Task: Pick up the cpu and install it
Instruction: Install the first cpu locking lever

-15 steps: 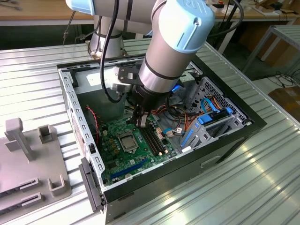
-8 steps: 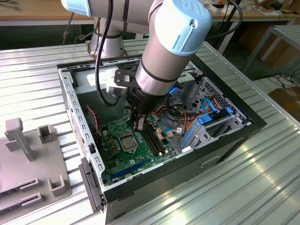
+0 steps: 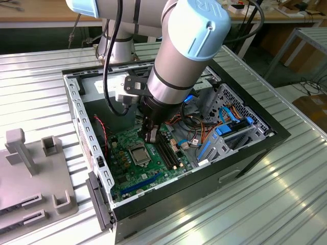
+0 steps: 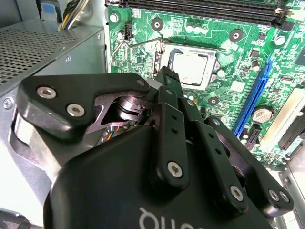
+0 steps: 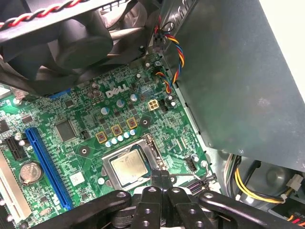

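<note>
The cpu [image 3: 139, 152], a small square chip with a silvery top, lies flat in the metal socket frame [image 5: 148, 148] on the green motherboard [image 3: 127, 176]. Both wrist views show it too: the cpu [image 4: 190, 68] and the cpu [image 5: 128, 168]. My gripper [image 3: 151, 135] hangs inside the computer case, just above the socket's edge on the side toward the long black memory slots [image 3: 168, 153]. Its black fingers [image 5: 162, 179] are pressed together with nothing between them. In the second wrist view the gripper [image 4: 167, 78] ends right beside the chip; whether it touches the board I cannot tell.
The open black computer case [image 3: 255, 148] stands on a ribbed metal table [image 3: 286, 194]. A drive cage with blue cables [image 3: 230, 130] fills its side at the exterior view's right. A fan with red and black wires [image 5: 71, 33] and the power supply wall [image 5: 238, 81] crowd the socket. Grey fixtures [image 3: 30, 168] stand at the exterior view's left.
</note>
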{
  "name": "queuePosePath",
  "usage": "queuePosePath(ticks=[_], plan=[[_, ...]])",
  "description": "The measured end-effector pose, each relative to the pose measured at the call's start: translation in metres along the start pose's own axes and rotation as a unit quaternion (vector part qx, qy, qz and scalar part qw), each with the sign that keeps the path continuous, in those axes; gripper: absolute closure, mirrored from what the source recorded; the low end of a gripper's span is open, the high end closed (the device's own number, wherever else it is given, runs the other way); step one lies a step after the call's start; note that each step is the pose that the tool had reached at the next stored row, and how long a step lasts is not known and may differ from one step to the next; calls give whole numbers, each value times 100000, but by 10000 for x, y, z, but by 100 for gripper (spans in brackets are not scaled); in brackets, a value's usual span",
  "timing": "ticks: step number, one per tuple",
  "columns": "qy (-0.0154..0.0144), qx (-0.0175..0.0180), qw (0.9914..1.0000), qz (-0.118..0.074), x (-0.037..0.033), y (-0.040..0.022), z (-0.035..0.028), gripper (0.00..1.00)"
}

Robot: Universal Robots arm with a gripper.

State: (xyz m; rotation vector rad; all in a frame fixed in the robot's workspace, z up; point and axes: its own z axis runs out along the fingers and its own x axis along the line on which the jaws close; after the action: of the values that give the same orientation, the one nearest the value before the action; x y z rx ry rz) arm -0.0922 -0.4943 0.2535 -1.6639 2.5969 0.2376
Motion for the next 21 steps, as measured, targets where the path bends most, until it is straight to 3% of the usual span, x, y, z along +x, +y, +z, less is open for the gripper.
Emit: queuePosePath(ticks=[7, 9, 13, 17, 18, 19, 21], plan=[[25, -29, 100000, -214, 0, 0, 0, 87], [252, -307, 99968, -2488, 0, -1, 1, 87], [710, -839, 99765, -6756, -7, -18, 7, 87], [760, -902, 99731, -7234, -62, -104, 20, 87], [758, -902, 99730, -7245, -166, -196, 41, 87], [754, -905, 99729, -7268, -204, -245, 46, 87], [772, -913, 99723, -7339, -229, -283, 48, 87]])
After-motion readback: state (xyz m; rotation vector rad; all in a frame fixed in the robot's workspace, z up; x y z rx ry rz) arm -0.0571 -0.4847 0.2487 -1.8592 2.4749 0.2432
